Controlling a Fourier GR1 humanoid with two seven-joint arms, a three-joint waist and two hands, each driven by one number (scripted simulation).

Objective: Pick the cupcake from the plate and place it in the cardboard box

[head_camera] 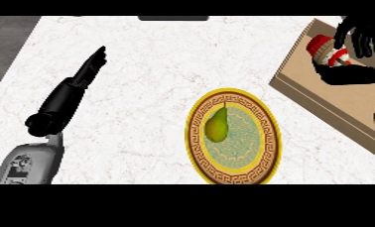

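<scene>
No brand, label or writing can be read on anything here. At the left, the left hand (pixel 89 68) lies over the white marble counter (pixel 147 52) with its fingers straight and pressed together, holding nothing. Near the middle stands the plate (pixel 249 169), yellow-rimmed with a dark patterned band, and a green pear (pixel 217 124) lies on its left part. At the right is the cardboard box (pixel 307 85). The cupcake (pixel 327 52), red and white, sits over the box, and the right hand (pixel 356 35) curls its fingers around it from above.
</scene>
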